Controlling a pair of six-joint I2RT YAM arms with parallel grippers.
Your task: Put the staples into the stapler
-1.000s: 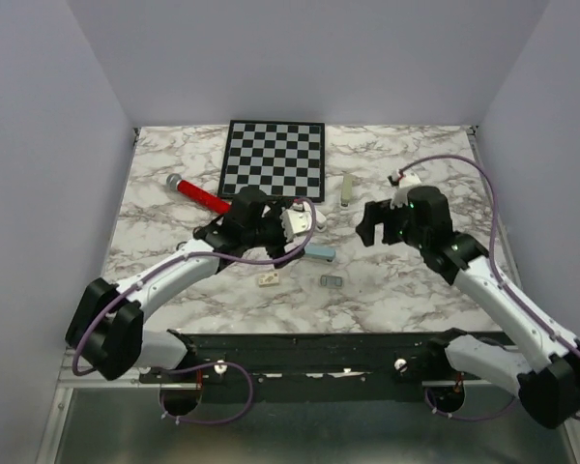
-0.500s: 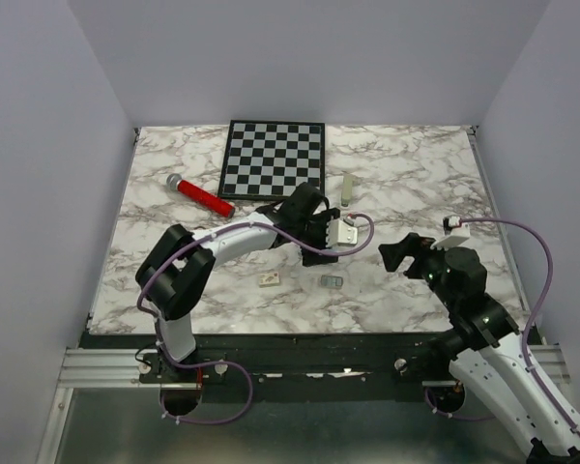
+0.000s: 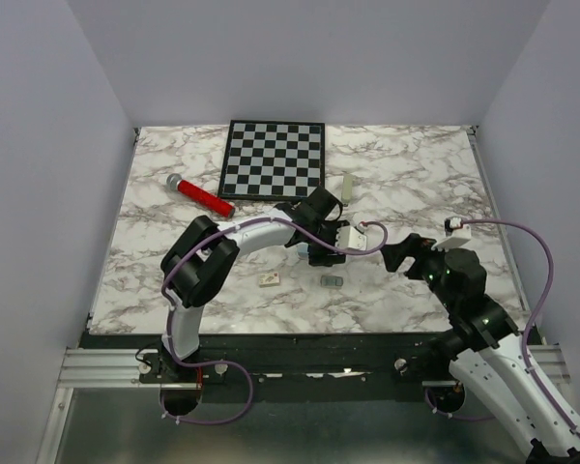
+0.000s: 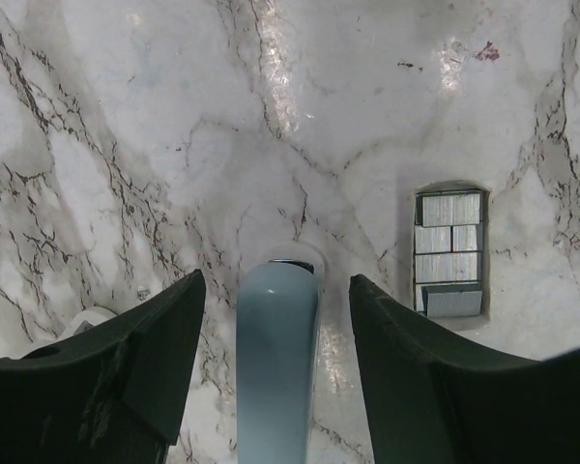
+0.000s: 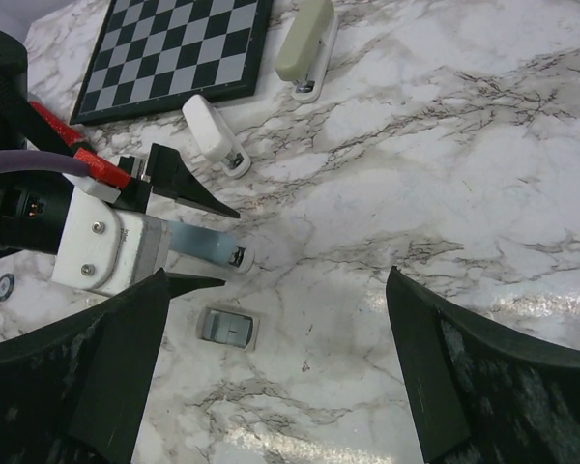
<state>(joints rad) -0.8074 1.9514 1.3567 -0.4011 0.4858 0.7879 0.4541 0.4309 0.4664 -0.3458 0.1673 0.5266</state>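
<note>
**A:** Where are the staples?

**B:** The staples (image 4: 449, 253) lie flat on the desk (image 4: 126, 116), right of centre in the left wrist view. They are a short silvery block made of several strips. From above they sit just below the middle of the frame.

**A:** And the left hand?

**B:** The left hand (image 4: 275, 278) is low over the desk with its fingers apart, one on each side of the light-blue stapler (image 4: 275, 367). A gap shows on both sides, so it is not clamped on it. The stapler's rounded nose points toward the top of that frame. The staples lie to its right, near it but not touching.

**A:** The right hand?

**B:** The right hand (image 5: 276, 272) is spread wide and holds nothing. In the overhead view it hangs right of centre, well apart from the staples.

**A:** Anything else on the desk?

**B:** A chessboard (image 3: 274, 159) lies at the upper middle, with a red cylinder (image 3: 201, 195) to its lower left. In the right wrist view a beige stapler (image 5: 306, 39) is at the top, beside the board's corner. A white stapler (image 5: 216, 133) lies below it. A small cream tile (image 3: 269, 280) sits left of the staples.
</note>
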